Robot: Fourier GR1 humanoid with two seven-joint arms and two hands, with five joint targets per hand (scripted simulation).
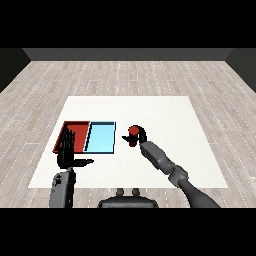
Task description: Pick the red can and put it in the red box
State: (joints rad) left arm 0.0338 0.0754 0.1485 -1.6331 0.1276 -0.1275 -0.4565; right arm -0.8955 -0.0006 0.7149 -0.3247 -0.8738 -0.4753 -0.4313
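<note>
The red can point(132, 131) stands upright on the white table point(165, 115), just right of the trays. My right hand point(138, 136) is curled round it, fingers wrapping its middle, so the can's top and bottom show. The red tray point(76, 125) lies at the left, with the light blue tray point(101, 136) touching its right side. My left hand point(67, 147) hovers over the red tray's near left corner, fingers straight and pointing up, thumb sticking out to the right.
The table's near edge point(130, 186) runs beneath both forearms. Bare white surface stretches to the right of and behind the can. A grey wooden floor surrounds the table.
</note>
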